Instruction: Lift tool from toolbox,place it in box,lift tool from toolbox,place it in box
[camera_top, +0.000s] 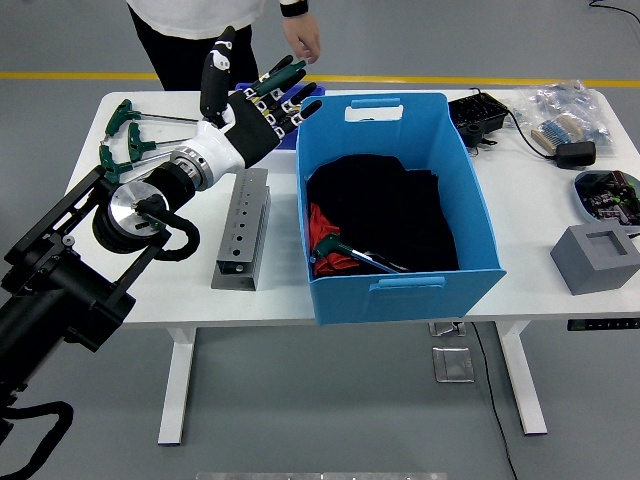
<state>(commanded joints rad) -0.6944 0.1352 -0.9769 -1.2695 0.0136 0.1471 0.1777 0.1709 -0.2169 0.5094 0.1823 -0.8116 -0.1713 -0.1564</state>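
Observation:
My left hand (262, 105) is raised above the table's far left, just left of the big blue box's (400, 290) far left corner. Its fingers hold a green-handled tool (279, 76), whose handle shows between the fingertips. The box holds black cloth (390, 215) and a green-handled tool on something red (335, 250) at its left side. The small blue toolbox (287, 143) is almost fully hidden behind my hand. The right arm is out of view.
A grey metal block with holes (240, 240) lies left of the box. Several green T-handle wrenches (125, 140) lie at the far left. A person's hand (302, 40) hangs above the far edge. A black device (478, 115), a bag (565, 110) and a grey holder (597, 258) sit at the right.

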